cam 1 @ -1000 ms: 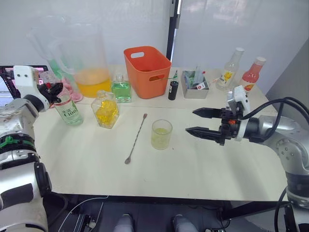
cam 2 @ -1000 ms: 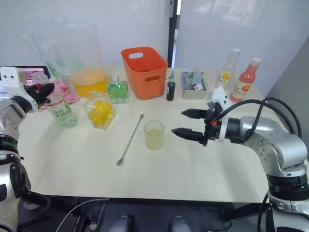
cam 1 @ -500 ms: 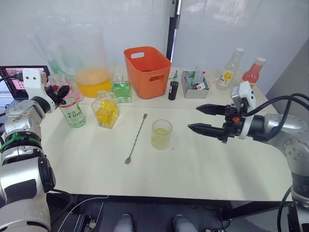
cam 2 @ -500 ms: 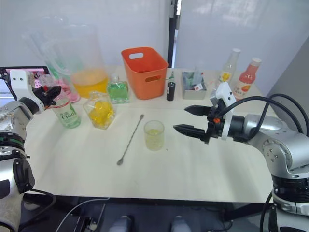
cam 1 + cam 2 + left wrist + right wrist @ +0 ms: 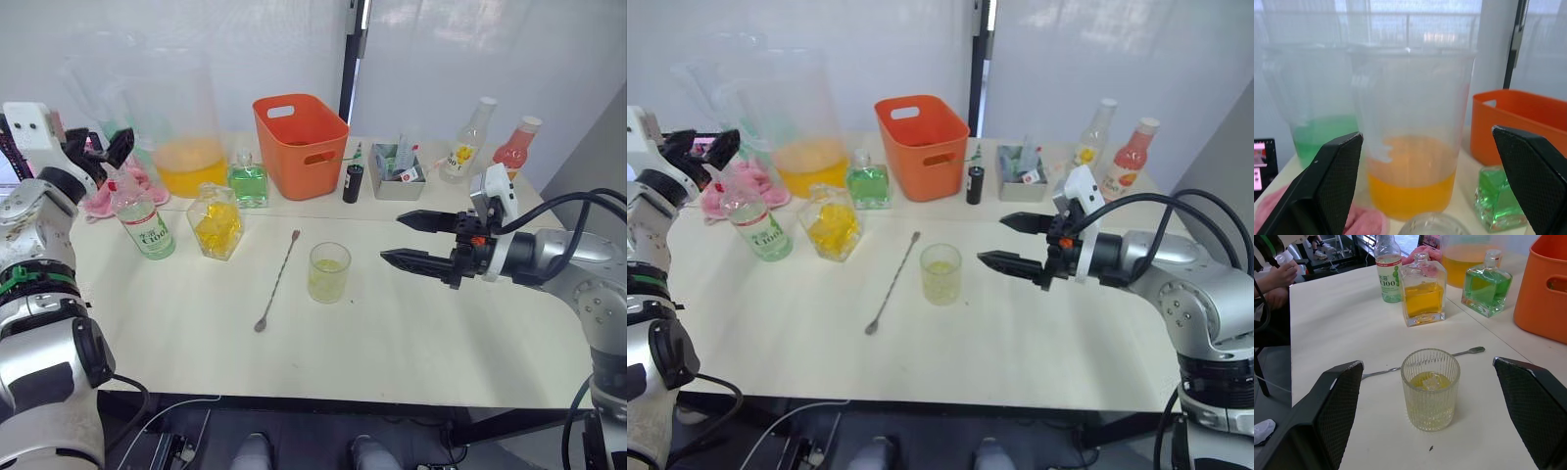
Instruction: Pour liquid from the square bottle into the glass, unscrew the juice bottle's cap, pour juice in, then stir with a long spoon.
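Juice bottle [image 5: 145,221] standing below spread left claw [image 5: 93,152]

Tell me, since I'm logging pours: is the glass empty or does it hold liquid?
Holds liquid. The glass stands upright with yellowish liquid and what looks like ice filling its lower part.

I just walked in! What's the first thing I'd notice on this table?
Probably the bright orange basket at the back of the table, with the huge pitcher of orange liquid to its left. In the middle, the glass holds some yellow liquid, and the right tool waits open beside it.
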Action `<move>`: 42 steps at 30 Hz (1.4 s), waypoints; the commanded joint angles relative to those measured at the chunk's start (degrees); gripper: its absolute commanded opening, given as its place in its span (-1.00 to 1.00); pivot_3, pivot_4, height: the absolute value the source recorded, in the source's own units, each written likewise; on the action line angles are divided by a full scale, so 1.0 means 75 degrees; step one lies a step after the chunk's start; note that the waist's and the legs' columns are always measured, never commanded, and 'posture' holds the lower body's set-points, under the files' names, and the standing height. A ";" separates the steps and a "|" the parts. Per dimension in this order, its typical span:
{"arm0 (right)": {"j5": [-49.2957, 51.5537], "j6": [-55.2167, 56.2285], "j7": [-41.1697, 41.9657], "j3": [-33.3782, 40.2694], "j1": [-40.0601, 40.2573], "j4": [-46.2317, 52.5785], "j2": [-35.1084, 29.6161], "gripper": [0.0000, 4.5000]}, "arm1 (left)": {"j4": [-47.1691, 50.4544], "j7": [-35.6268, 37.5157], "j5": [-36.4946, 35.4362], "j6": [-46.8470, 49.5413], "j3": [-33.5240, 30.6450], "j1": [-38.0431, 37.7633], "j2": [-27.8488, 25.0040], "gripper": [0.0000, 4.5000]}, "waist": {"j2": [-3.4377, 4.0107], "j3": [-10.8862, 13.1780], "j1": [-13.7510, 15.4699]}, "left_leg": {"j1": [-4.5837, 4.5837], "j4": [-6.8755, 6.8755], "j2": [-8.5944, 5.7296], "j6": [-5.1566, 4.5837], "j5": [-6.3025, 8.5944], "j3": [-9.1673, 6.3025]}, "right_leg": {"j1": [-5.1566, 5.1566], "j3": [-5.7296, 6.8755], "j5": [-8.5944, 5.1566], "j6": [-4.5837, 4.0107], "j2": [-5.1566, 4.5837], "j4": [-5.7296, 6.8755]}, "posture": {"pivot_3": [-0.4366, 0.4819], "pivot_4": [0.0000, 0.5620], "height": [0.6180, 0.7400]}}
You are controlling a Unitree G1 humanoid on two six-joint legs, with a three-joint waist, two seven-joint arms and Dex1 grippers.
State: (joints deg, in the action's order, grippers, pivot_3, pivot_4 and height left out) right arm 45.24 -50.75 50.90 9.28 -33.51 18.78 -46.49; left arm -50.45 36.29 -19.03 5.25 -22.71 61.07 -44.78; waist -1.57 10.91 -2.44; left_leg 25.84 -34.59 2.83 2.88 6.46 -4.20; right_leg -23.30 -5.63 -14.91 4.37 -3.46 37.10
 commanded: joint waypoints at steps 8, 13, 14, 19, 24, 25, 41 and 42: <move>-0.0127 0.0357 0.0202 0.0031 -0.0275 -0.0126 -0.0074 1.00 | 0.4276 0.1692 -0.1719 0.2013 0.0306 -0.0660 -0.0075 0.99 | 0.0000 0.0000 -0.0001 | 0.0000 0.0000 0.0000 0.0000 0.0000 -0.0001 | 0.0005 -0.0003 0.0013 -0.0023 0.0000 -0.0001 | -0.05 -0.47 1.00; -0.0404 0.0682 0.0138 -0.0034 -0.0404 -0.0257 0.0011 1.00 | 0.6168 0.2140 -0.2661 0.3798 0.0569 -0.1559 -0.0300 0.99 | 0.0000 0.0000 -0.0034 | -0.0007 -0.0004 0.0001 0.0000 0.0000 -0.0001 | 0.0006 -0.0004 0.0005 -0.0009 0.0001 0.0004 | -0.05 -0.47 1.00; -0.0586 0.0873 0.0129 -0.0089 -0.0366 -0.0322 0.0006 1.00 | 0.6562 0.2169 -0.2799 0.4074 0.0605 -0.1817 -0.0371 0.99 | 0.0000 0.0000 -0.0040 | -0.0007 -0.0004 0.0001 0.0000 0.0000 0.0000 | 0.0006 -0.0005 0.0005 -0.0009 0.0001 0.0004 | -0.05 -0.47 1.00; -0.1185 0.1186 0.0031 -0.0309 -0.0129 -0.0700 -0.0024 1.00 | 0.7900 0.2006 -0.3377 0.4990 0.0489 -0.3087 -0.0427 0.99 | 0.0000 0.0000 -0.0043 | -0.0011 -0.0001 0.0003 -0.0001 0.0000 0.0000 | 0.0005 -0.0005 0.0002 -0.0009 0.0001 0.0003 | -0.05 -0.47 1.00; -0.1650 0.1752 -0.0021 -0.0289 0.0429 -0.1048 0.0131 1.00 | 0.8696 0.2005 -0.2931 0.4716 0.0545 -0.4664 -0.0539 0.99 | 0.0000 0.0000 -0.0026 | -0.0017 -0.0001 0.0003 -0.0001 0.0000 0.0003 | 0.0007 -0.0008 0.0000 -0.0012 0.0001 0.0001 | -0.05 -0.47 1.00; -0.1644 0.1836 0.0025 -0.0240 0.0567 -0.1130 0.0166 1.00 | 0.8790 0.2036 -0.2756 0.4555 0.0575 -0.4983 -0.0589 0.99 | 0.0000 0.0000 -0.0028 | -0.0018 0.0000 0.0003 -0.0001 0.0000 0.0003 | 0.0009 -0.0009 0.0000 -0.0012 0.0001 0.0000 | -0.05 -0.47 1.00; -0.2088 0.4151 0.0704 0.1322 0.3308 -0.3259 0.0206 1.00 | 0.7364 0.1918 -0.1267 0.1635 -0.0837 -0.8728 0.0239 0.99 | 0.0001 0.0000 -0.0002 | -0.0041 0.0012 0.0008 0.0001 0.0001 0.0015 | 0.0019 -0.0014 -0.0037 -0.0068 -0.0005 -0.0013 | -0.05 -0.47 1.00; -0.2096 0.4327 0.0717 0.1416 0.3459 -0.3443 0.0274 1.00 | 0.7072 0.1950 -0.1159 0.1352 -0.0923 -0.8843 0.0253 0.99 | 0.0001 0.0000 -0.0004 | -0.0043 0.0012 0.0008 0.0001 0.0002 0.0015 | 0.0018 -0.0015 -0.0037 -0.0068 -0.0005 -0.0012 | -0.05 -0.47 1.00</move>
State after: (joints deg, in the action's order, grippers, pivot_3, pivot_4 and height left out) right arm 29.25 -20.89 55.74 17.08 -7.91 -6.59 -44.60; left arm 3.87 50.75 -28.73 18.77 -26.76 -5.04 -42.83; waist -1.57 10.90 -2.47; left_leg 25.50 -34.50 2.90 2.89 6.48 -4.08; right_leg -23.16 -5.75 -15.18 3.85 -3.50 37.01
